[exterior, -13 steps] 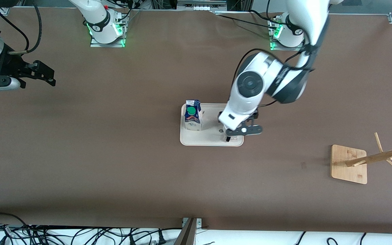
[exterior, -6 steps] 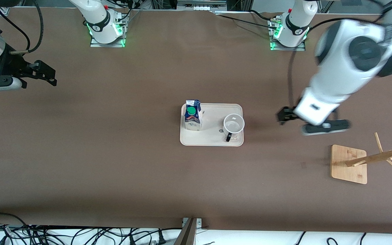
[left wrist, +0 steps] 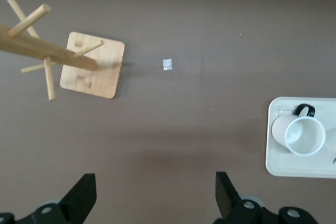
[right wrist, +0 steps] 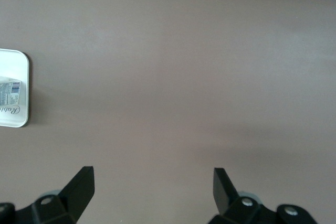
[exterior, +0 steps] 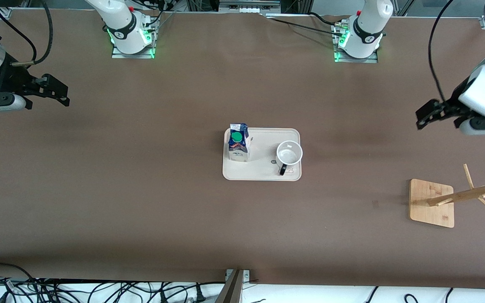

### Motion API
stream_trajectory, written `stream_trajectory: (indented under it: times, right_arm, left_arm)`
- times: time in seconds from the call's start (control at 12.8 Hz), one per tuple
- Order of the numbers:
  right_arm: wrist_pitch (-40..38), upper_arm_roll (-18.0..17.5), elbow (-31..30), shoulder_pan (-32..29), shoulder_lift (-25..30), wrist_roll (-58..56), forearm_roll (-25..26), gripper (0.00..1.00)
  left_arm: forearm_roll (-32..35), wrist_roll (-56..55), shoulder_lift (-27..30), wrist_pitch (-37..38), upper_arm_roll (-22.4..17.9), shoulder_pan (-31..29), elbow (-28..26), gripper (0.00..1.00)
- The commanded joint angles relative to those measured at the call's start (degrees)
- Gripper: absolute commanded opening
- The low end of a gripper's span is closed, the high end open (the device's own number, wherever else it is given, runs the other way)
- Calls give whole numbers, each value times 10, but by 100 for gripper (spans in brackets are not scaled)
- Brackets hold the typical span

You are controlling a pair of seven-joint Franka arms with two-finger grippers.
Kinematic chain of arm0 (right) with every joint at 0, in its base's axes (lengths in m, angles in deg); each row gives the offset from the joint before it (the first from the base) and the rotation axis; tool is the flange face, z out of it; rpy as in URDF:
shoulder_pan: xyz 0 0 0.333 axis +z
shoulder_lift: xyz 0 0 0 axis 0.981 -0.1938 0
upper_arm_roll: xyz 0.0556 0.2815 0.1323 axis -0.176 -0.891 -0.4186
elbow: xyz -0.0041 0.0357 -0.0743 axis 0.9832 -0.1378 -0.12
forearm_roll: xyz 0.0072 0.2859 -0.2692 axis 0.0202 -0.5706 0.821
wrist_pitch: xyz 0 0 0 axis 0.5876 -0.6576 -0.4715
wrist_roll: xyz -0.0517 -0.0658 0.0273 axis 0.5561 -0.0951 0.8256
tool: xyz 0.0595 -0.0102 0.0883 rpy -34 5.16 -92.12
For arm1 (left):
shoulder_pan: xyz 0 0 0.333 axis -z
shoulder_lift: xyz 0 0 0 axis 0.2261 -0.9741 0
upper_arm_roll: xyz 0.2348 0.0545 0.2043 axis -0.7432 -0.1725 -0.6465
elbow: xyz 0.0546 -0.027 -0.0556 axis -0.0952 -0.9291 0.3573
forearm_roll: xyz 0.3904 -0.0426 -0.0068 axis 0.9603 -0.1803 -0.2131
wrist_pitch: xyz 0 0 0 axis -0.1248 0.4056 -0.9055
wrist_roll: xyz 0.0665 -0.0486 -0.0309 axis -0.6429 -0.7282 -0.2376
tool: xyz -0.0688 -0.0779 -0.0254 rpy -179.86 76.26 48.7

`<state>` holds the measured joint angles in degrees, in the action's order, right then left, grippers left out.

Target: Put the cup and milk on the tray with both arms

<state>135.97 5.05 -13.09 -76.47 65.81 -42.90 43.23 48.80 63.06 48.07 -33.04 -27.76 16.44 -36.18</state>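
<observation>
Since the earlier frames, your left arm has swung away from the tray [exterior: 262,172] and left the cup [exterior: 289,153] standing on it; the left gripper [exterior: 423,116] is now hanging up over bare desk [exterior: 141,202] toward the left arm's end, well apart from the tray.

Going from near to far, you are looking first at the bamboo rack [exterior: 432,203], which is sitting nearest the front camera toward the left arm's end of the desk, its pegged post leaning out over its square base. A small pale scrap [left wrist: 167,64] is lying on the desk beside that base.

Farther from the camera, the tray is resting at mid-desk. The cup is standing upright in it on the side toward the left arm's end, mouth up, its black handle pointing toward the front camera. The milk [exterior: 238,143] is standing upright in it on the side toward the right arm's end, green cap on top. The two are apart, with bare tray between them.

Farther still, both grippers are hanging in the air. The left gripper's jaws are standing wide apart and holding nothing. Your right gripper [exterior: 55,90] is waiting over the desk at the right arm's end, its jaws also spread wide and empty.
</observation>
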Motion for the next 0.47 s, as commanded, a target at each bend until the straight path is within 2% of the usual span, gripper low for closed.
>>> stream_trajectory:
  times: [0.0,0.39]
  right_arm:
    - [-3,-5,11,-5,-5,-6,-3,100]
    - [27,-3,22,-8,-17,-12,-10,100]
  left_arm:
    - [7,48,12,33,0,2,-18,100]
    - [-13,112,6,5,0,-2,-24,100]
